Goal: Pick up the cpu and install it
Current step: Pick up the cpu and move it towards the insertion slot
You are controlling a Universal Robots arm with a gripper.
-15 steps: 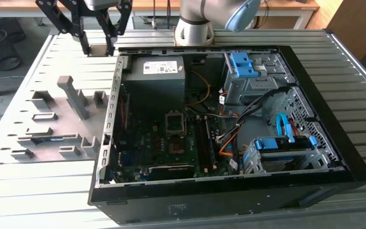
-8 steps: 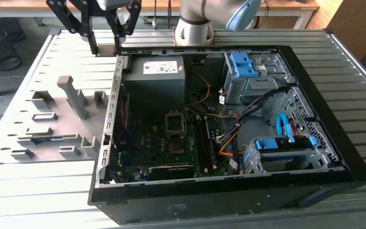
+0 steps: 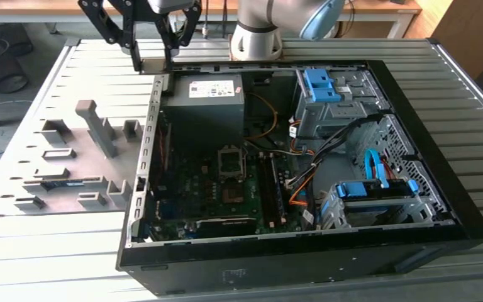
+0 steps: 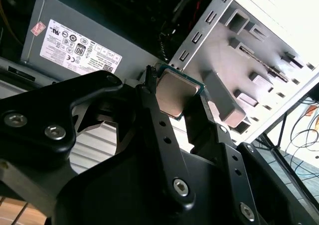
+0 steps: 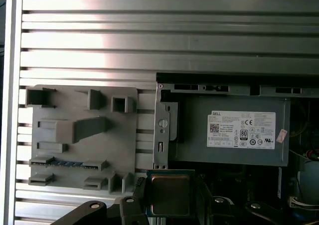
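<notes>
- One grey fixture tray (image 3: pixel 73 163) lies on the slatted metal table (image 3: pixel 57 264) at the exterior view's left. It sits just beside the open PC case (image 3: pixel 309 264) and carries upright blocks and slots.
- The gripper (image 3: pixel 153 63) hangs over the case's far corner on the exterior view's left, near the tray's far end and well above the table.
- The black fingers (image 4: pixel 157 130) are clamped on the cpu (image 4: pixel 177 93). In both wrist views the chip is pinched at opposite edges between the two tips, showing a dull silver face with a green rim.
- The cpu is held in the air, clear of table and board. In the first wrist view it (image 5: pixel 171 195) hangs over the line where tray and case wall meet.
- The power supply (image 3: pixel 212 100), a grey box with a white label, sits in the case's far corner, just below the gripper in the exterior view.
- The metal-framed socket (image 3: pixel 231 160) is on the motherboard (image 3: pixel 216 201) at mid-case, well apart from the gripper. Whether its frame is latched cannot be told.
- Orange and black cables (image 3: pixel 300 182) run just right of the socket.
- Two drive cages with blue parts (image 3: pixel 321 85) (image 3: pixel 376 189) stand along the exterior view's right.
</notes>
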